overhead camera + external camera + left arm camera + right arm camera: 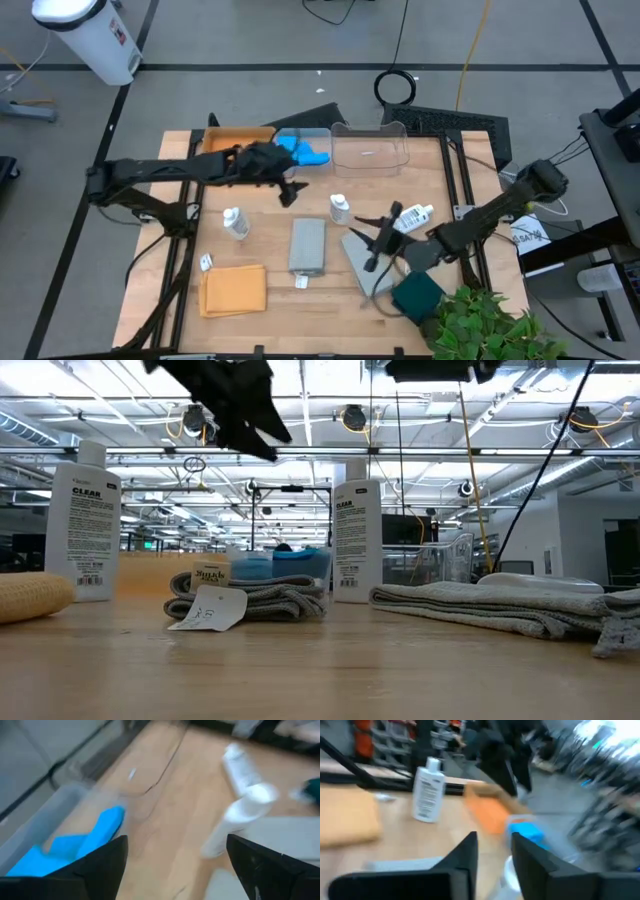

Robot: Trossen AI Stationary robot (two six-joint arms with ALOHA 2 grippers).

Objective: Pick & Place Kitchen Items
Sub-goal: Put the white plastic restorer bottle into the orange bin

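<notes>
sponges (303, 151) in clear bin (322, 132) | L pincer (291, 193) spread, empty | R pincer (377, 240) fingers narrowly apart, empty

Matt wooden table (270, 330), soft grey cloth (308, 245), clear glossy plastic bin (371, 150).

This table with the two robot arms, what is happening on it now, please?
The robot is sorting kitchen items. The left gripper hangs open by the clear bin that holds the blue sponges, and it holds nothing. The right gripper is high over a grey cloth, between two white bottles, fingers slightly apart and empty. Another grey cloth and an orange cloth lie on the table.
</notes>
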